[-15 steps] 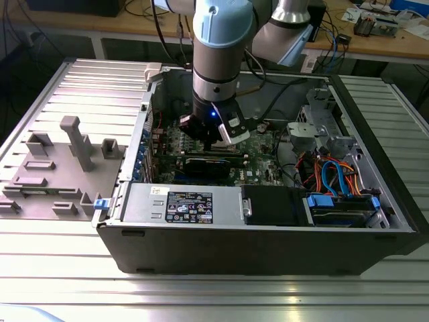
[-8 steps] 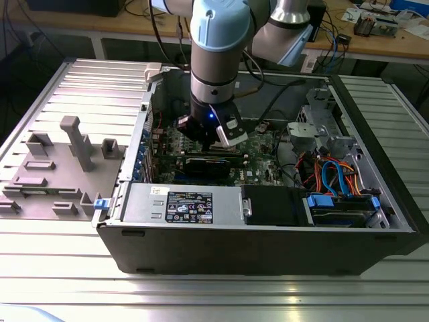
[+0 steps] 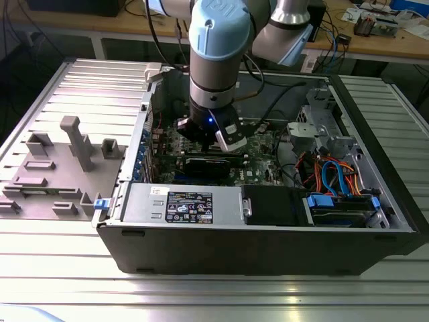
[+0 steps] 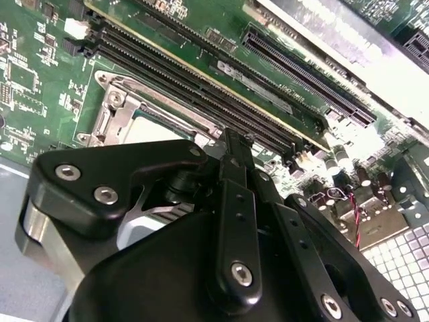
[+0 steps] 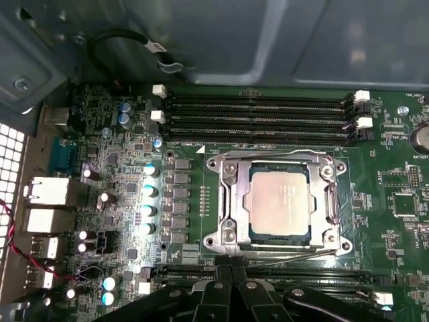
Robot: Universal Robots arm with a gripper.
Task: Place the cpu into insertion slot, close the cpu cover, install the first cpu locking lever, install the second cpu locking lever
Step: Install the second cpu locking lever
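1. Cpu (image 5: 279, 206): seated in insertion slot (image 5: 221, 201), cpu cover (image 5: 330, 201) down around it
2. Claw (image 5: 231, 274): fingers together, empty, just beside the slot's near edge, between it and memory slots (image 5: 261, 117)

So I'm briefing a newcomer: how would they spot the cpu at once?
Inside the open computer case, find the green motherboard. Beside its long black memory slots sits a square silver frame, the cpu cover. The cpu is the pale metal square in its window.
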